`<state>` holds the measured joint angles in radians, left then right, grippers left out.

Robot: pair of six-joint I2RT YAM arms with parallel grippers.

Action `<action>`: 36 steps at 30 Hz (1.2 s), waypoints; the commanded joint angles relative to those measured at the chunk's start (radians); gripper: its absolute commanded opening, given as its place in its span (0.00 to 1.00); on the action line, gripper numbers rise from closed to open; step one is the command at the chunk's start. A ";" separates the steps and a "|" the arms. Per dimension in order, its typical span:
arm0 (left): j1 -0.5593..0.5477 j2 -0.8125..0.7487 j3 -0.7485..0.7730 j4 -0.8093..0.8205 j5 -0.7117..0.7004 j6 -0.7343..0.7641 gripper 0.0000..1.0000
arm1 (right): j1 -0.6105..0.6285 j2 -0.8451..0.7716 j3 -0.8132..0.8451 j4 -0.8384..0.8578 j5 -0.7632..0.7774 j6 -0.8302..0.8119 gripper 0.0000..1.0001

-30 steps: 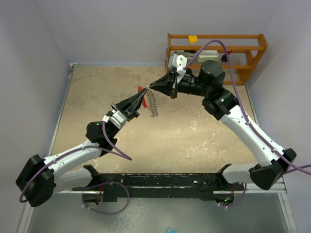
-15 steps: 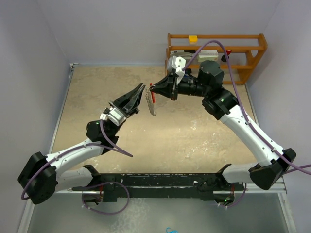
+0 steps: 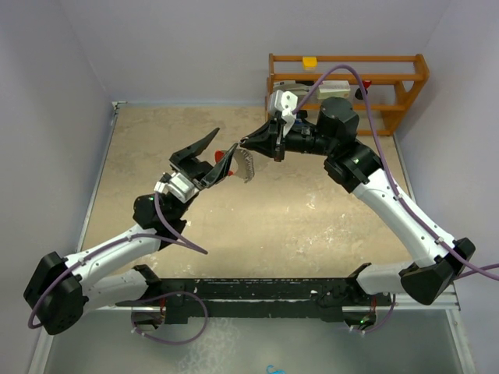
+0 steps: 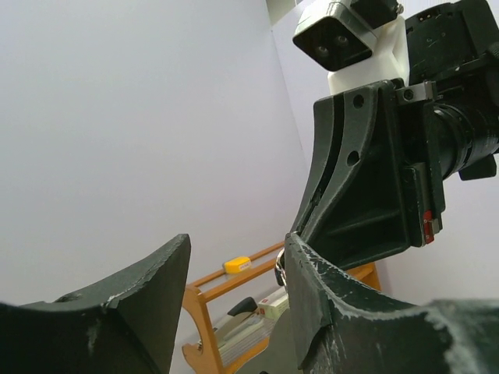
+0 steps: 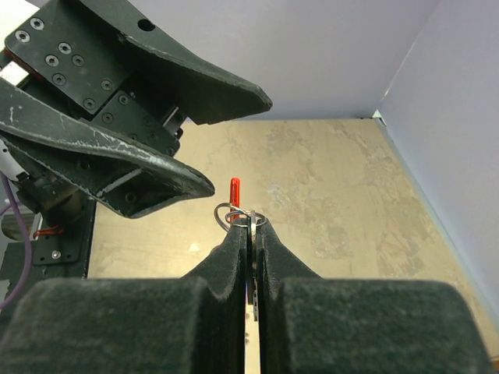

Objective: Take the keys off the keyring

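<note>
Keyring [image 3: 246, 165] is held aloft over the far part of the desk [image 3: 312, 218], pinched in the closed right pincer [image 3: 243, 142]. Left pincer [image 3: 223, 148] is spread wide, empty, just left of it. Step judged: taking hold of a key. Next, one must be gripped and drawn off.

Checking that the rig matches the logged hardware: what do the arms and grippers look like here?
The left arm and right arm: white links, black joints, looping purple cables. The left gripper and right gripper: black, tapered wedge fingers, edges scuffed pale.
</note>
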<state>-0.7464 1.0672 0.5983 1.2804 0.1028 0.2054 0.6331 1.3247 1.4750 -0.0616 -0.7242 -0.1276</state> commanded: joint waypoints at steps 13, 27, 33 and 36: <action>0.004 -0.009 0.039 -0.089 0.046 -0.073 0.42 | 0.000 -0.025 -0.005 0.086 0.020 -0.012 0.00; 0.004 0.014 0.029 -0.057 -0.029 -0.053 0.20 | 0.000 -0.038 -0.017 0.097 0.014 -0.013 0.00; 0.004 0.036 0.039 -0.035 -0.052 -0.048 0.16 | 0.000 -0.035 -0.018 0.100 -0.001 -0.010 0.00; 0.004 0.045 0.044 -0.035 -0.050 -0.049 0.16 | 0.000 -0.036 -0.018 0.101 0.000 -0.010 0.00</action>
<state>-0.7464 1.1023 0.5987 1.1984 0.0738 0.1505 0.6331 1.3220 1.4521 -0.0254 -0.7002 -0.1390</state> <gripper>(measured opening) 0.163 0.026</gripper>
